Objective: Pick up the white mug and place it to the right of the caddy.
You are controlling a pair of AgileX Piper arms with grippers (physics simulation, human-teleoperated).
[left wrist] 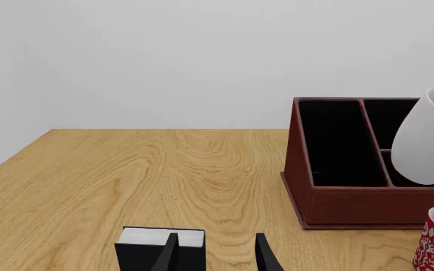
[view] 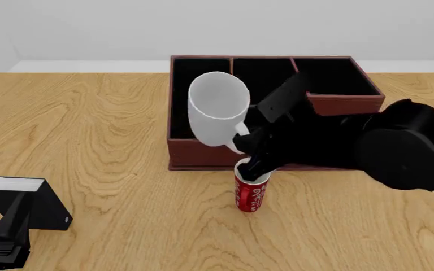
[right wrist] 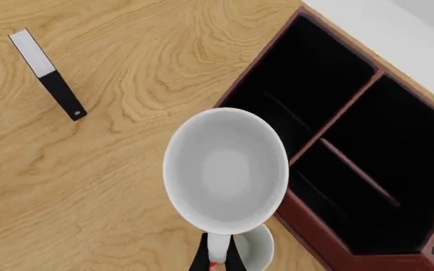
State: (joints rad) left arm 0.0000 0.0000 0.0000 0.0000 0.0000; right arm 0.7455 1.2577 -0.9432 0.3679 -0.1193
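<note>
White mug tilted, aloft before the caddy, handle pinched in the right gripper, above the red mug, left gripper parted, empty

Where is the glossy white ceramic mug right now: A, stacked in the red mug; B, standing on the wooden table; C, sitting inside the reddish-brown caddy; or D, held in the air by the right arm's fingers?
D: the right gripper pinches the white mug's handle, holding it tilted above the table.

A light wooden table with swirling grain fills the near space; plain pale grey walls rise beyond, evenly lit.
</note>
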